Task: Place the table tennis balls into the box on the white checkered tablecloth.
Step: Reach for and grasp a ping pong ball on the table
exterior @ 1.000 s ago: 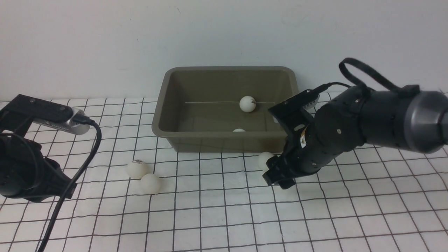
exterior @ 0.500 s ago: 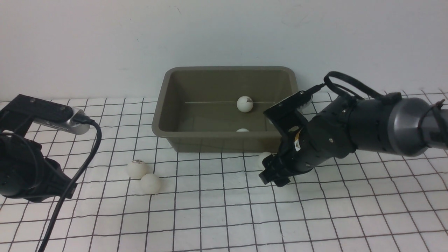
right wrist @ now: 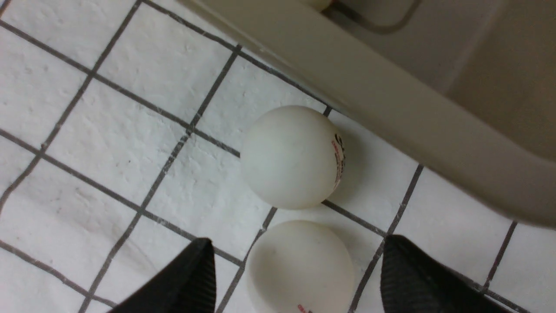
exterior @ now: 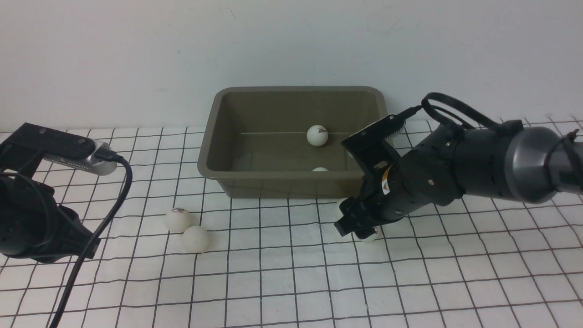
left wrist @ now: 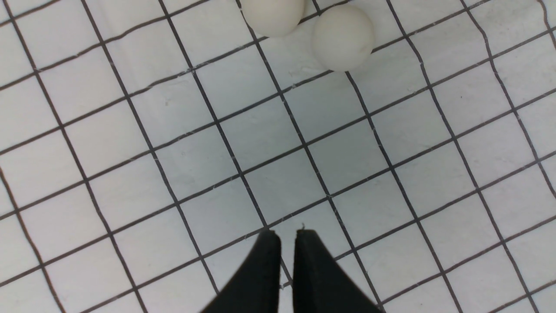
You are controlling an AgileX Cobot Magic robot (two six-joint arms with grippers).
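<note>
The olive-brown box (exterior: 227,136) stands at the back of the white checkered tablecloth (exterior: 291,282). Three table tennis balls lie inside it, one (exterior: 317,135) near the back, one (exterior: 320,169) half hidden by the front wall and one mostly hidden behind my right gripper. Another pair, ball (exterior: 177,219) and ball (exterior: 196,238), rests on the cloth to the left. My right gripper (right wrist: 297,241) is open and low in front of the box, its fingers astride a ball (right wrist: 299,265) without touching it. A logo ball (right wrist: 292,157) lies just beyond, beside the box wall (right wrist: 412,121). My left gripper (left wrist: 286,234) is shut and empty, short of two balls (left wrist: 343,37).
A plain white wall rises right behind the box. The left arm (exterior: 36,228) with its cable hangs over the cloth's left edge. The right arm's thick body (exterior: 455,168) crosses the cloth beside the box's right end.
My right gripper has shifted slightly left and begun closing around a ball in front of the box. The back ball in the box rolled slightly left. The left arm has not moved.
</note>
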